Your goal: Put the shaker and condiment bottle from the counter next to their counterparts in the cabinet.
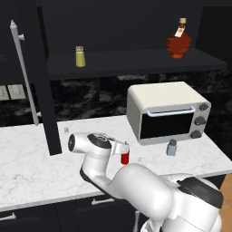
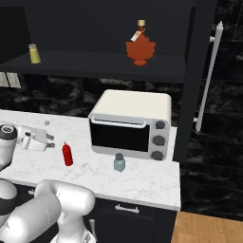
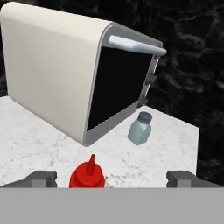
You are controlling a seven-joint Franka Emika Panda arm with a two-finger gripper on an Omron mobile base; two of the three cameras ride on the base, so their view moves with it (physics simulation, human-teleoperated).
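nothing was shelved yet: the gripper (image 3: 111,178) stood spread wide low in the frame, the condiment bottle (image 3: 87,175) ahead of its tips, the shaker (image 3: 140,129) mid-frame on the counter (image 3: 35,144).

Slim red squeeze bottle (image 2: 67,154) and small blue-grey shaker with grey cap (image 2: 119,163) upright on white marble counter (image 2: 142,182), apart, before cream toaster oven (image 2: 131,124). My gripper (image 2: 49,141) beside the bottle, not touching.
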